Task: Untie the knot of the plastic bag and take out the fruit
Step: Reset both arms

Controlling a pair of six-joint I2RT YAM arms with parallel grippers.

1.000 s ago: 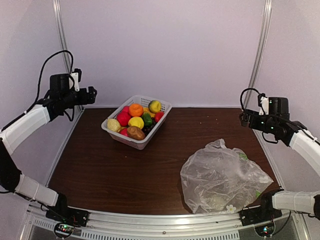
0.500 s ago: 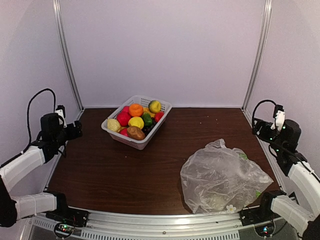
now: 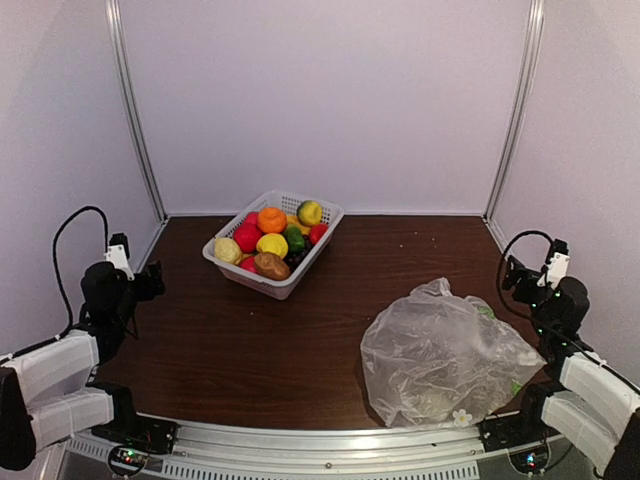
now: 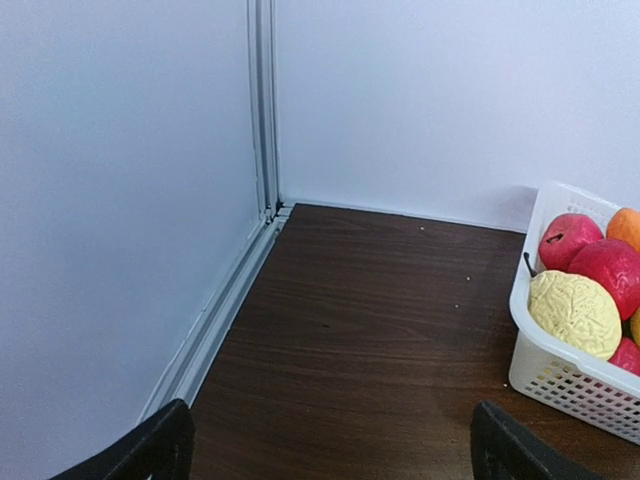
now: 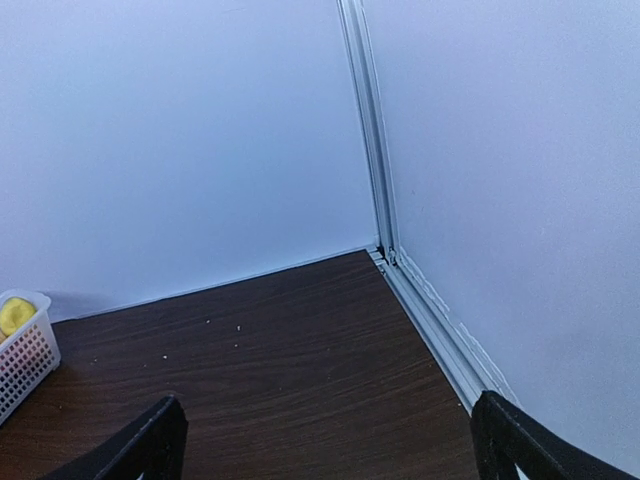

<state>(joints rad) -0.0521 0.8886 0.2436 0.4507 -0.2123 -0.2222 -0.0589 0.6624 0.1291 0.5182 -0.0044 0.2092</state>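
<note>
Lab test booth: white panel walls (image 3: 330, 100), aluminium corner posts (image 3: 136, 110), brown tabletop (image 3: 300, 340).

A: Arms, looks?
B: Left arm (image 3: 55, 362), right arm (image 3: 592, 392): rounded white shells, black wrists. A thin black cable (image 3: 66, 235) loops off each wrist, white tag (image 3: 119, 256) on top.
A: Fingers?
B: Fingers (image 4: 150, 450) matte black, both sides.

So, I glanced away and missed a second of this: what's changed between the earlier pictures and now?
Both arms folded down and back toward their bases. The left gripper sank from high up on its side, and the right gripper did likewise. Both are open, and nothing was grasped or released. The plastic bag, the white basket and the fruit in it stayed put.
</note>
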